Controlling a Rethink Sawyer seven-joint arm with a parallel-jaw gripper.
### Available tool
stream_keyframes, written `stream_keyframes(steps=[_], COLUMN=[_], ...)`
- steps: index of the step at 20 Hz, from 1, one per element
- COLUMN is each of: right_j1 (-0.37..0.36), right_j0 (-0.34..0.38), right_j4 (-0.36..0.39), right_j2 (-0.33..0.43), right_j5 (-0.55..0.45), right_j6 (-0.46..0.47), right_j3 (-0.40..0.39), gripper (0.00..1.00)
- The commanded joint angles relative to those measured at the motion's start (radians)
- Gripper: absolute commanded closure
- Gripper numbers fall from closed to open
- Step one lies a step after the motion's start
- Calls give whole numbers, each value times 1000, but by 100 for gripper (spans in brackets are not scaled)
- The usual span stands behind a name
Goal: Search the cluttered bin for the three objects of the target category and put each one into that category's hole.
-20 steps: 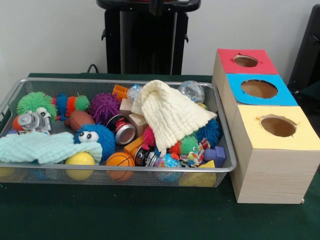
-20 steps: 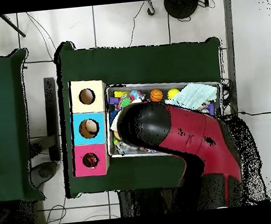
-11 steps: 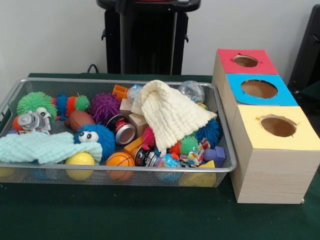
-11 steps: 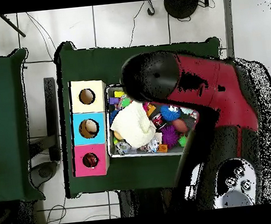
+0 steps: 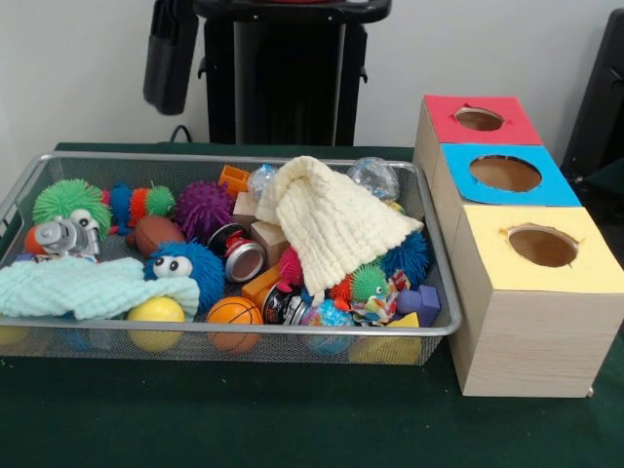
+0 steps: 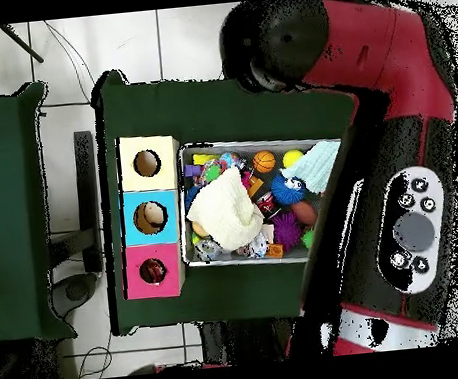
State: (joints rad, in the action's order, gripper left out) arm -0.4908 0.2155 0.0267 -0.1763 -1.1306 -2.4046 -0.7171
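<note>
Wire mesh bin (image 5: 429, 327) packed w/ toys, cream knit cloth (image 5: 331, 219) draped over middle, mint cloth (image 5: 83, 285) at front left, basketball (image 5: 234, 312) nr front rim, three-hole wooden box (image 5: 507, 322) just beside bin, red arm (image 6: 360, 44) swung off past bin, gripper state can't tell.

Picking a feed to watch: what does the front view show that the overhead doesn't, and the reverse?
Front only: the bin's near contents in detail, such as the silver can, the brown football and the green spiky ball.
Overhead only: the red arm swung past the bin, something pale inside the blue box's hole, and the floor around the table.
Both: the bin, the cream cloth, the basketball and the three boxes.
</note>
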Motion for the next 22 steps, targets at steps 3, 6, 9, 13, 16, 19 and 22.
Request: stream_keyframes(steps=[3, 6, 9, 13, 16, 19, 22], right_j1=[228, 276, 298, 314, 315, 306, 269], right_j0=[-1, -7, -20, -29, -40, -44, -45], right_j4=[53, 40, 37, 19, 9, 0, -21], right_j2=[128, 131, 115, 96, 82, 81, 84], right_j5=[-195, -206, -208, -227, -231, -215, -233], right_j6=[236, 217, 194, 181, 168, 168, 152], right_j3=[393, 448, 475, 502, 503, 475, 398], gripper=[100, 100, 100, 100, 100, 100, 100])
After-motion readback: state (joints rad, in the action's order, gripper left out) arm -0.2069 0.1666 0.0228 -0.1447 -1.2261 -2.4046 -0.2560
